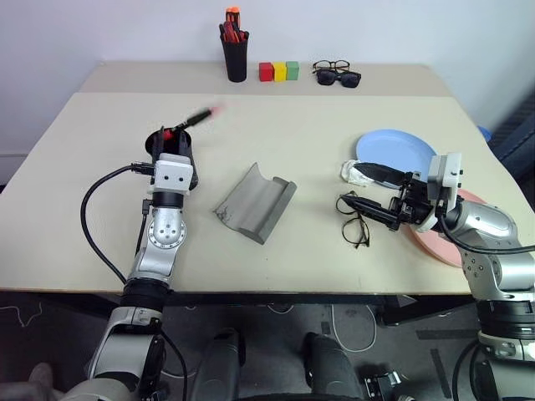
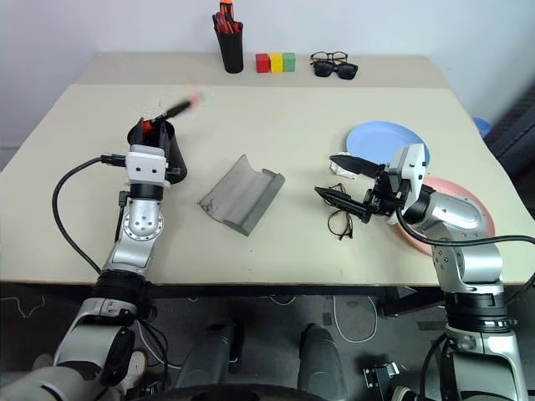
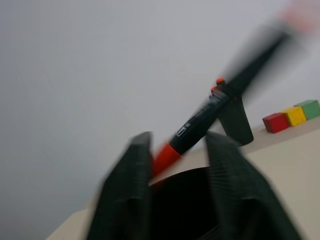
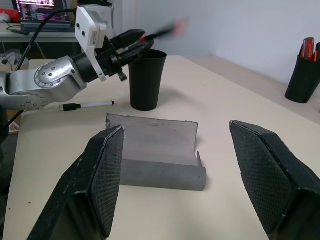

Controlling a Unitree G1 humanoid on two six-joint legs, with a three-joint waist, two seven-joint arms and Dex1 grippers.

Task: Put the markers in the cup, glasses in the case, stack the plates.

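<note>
1. Your left claw hovers over the rim of the wide black tapered plastic cup, on the left of the matte beige worktop.
2. Between its two ribbed black fingers, which stand parted, a slim marker with a black body and red ends leans at a slant, its lower red end at the cup mouth. Its upper end is blurred. You cannot tell whether the fingers touch it.
3. The right wrist view adds a second marker, white with a black cap, lying flat on the worktop just beside the cup, on the side hidden behind your left arm in the head views.
4. The grey fabric-covered spectacle case lies open at the centre, a curved trough with a rolled edge.
5. Your right claw is partly open with nothing in it, its textured pads spread, pointing across the worktop toward the case.
6. The thin black wire-frame glasses lie just below that claw's lower finger.
7. A smooth light blue round plate sits behind the claw; a salmon pink plate lies under your right forearm, mostly covered.
8. At the far edge stand a tall black pen holder with red and orange pens, red, yellow and green blocks, and dark sunglasses.
</note>
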